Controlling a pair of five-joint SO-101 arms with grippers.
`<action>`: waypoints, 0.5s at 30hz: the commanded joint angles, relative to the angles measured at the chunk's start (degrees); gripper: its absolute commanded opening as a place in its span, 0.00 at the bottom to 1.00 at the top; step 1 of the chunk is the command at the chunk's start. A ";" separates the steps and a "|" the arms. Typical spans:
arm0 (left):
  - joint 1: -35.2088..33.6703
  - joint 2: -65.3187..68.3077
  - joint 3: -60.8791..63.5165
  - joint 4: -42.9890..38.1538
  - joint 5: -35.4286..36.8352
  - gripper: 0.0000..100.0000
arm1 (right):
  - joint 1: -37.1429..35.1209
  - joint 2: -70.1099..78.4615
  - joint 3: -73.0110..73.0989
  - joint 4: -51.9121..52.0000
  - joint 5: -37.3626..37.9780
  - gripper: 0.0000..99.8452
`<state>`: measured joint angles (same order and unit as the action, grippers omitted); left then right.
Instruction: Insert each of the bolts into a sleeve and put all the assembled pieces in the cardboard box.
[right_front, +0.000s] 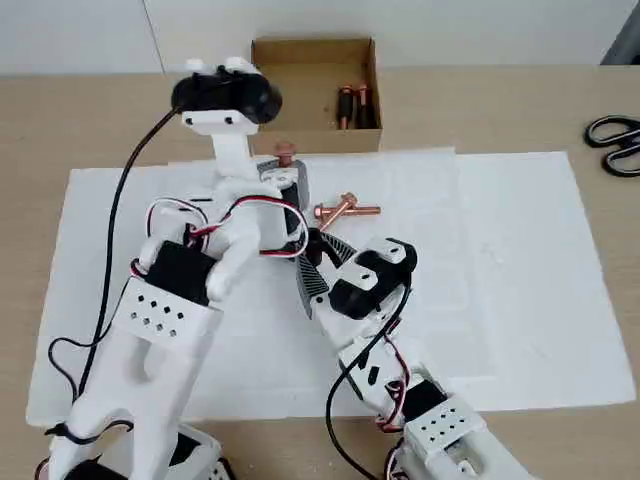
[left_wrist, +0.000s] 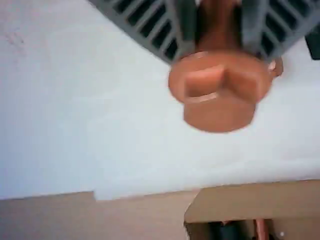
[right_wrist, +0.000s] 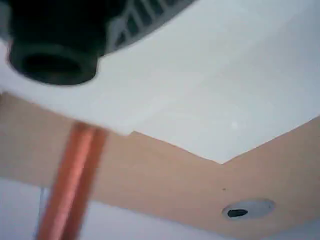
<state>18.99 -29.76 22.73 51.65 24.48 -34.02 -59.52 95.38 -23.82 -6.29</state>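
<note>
Two loose bolts (right_front: 345, 210), copper-coloured with flanged heads, lie crossed on the white sheet (right_front: 500, 260) just right of the left arm, and the right arm's tip is near them. The left hand (right_front: 285, 172) sits close to the sheet's far edge, its grey ribbed fingers (left_wrist: 145, 25) clamped together on a bolt (left_wrist: 217, 90). This bolt's round, stepped head points toward the cardboard box (right_front: 262, 75), and the left wrist view shows the box's near wall just past that edge.

The right hand (right_front: 313, 248) hangs over the middle of the sheet, closed on a black sleeve (right_wrist: 52, 62) — a short matte tube whose open bore faces outward. It is just beside the left arm's cables.

Right of both arms the sheet is a wide, plain stretch, soft-looking and faintly creased, and tan worktop (right_front: 100, 120) borders it on every side. The box stands on the worktop against the sheet's far edge, with assembled pieces (right_front: 355, 105) lying in its right corner. Black-handled scissors (right_front: 615, 140) lie at the far right edge — well apart from everything else.
</note>
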 joint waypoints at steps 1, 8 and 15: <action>0.62 -2.20 0.22 -3.69 0.26 0.00 | -0.13 0.04 0.53 -1.19 -0.26 0.00; 0.97 -2.20 0.57 -4.40 -1.14 0.00 | -0.13 -0.31 0.35 0.92 -0.26 0.00; 4.04 -2.29 0.48 -4.40 -1.41 0.00 | -0.13 -0.31 0.35 0.92 -0.26 0.00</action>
<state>21.89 -29.85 23.69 49.01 23.60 -34.02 -59.52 95.38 -23.12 -6.29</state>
